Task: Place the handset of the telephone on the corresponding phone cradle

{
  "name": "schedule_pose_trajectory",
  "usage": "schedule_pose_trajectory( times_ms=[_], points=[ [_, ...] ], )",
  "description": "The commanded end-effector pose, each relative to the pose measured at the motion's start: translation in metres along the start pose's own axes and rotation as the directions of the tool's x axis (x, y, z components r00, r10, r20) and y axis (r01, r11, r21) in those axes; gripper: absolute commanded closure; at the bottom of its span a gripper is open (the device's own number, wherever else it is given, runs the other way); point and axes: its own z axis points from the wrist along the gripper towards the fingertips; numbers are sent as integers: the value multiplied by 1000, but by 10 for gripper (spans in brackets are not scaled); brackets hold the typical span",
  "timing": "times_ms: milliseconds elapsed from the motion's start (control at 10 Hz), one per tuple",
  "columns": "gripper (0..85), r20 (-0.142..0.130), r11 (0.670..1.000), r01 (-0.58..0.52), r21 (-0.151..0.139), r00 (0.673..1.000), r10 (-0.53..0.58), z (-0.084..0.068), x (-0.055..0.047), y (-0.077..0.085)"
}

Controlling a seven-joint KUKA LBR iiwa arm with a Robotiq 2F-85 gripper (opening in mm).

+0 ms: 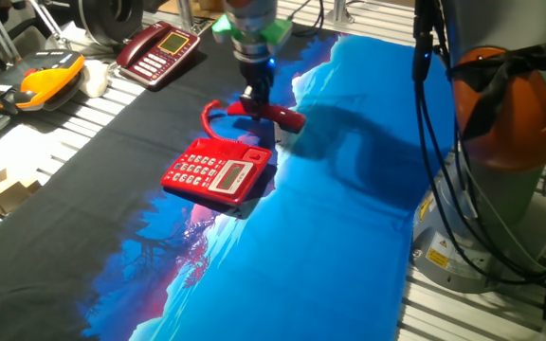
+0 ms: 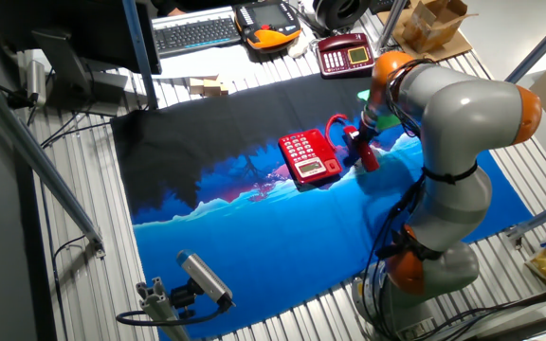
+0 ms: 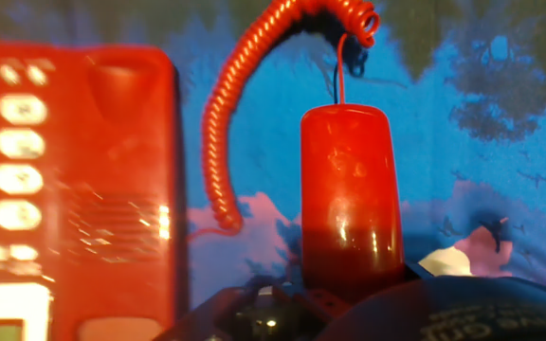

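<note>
My gripper pinches the handset, holding it just beyond the telephone. Its cord curls between handset and telephone, whose cradle lies bare.

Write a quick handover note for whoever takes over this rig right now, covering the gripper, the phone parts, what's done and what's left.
Gripper: shut on the handset, which is off the cradle; whether it is clear of the cloth is hard to tell.
Telephone: on the cloth, beside the handset, curly cord linking them.
Phone cradle: empty.
Done: handset grasped.
Left: carry it over the cradle, align, lower, release.
Ignore the darker phone at the table's far edge.
</note>
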Motion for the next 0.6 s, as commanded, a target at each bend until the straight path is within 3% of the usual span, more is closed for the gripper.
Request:
schedule_pose_trajectory(
  times_ms=[0,200,500],
  points=[
    [850,3,1000,-10,10,1000,10,-9,-4,7],
    [850,17,999,-37,33,999,37,-18,-12,23],
    [850,42,998,-61,28,997,60,-14,-25,43]
  ],
)
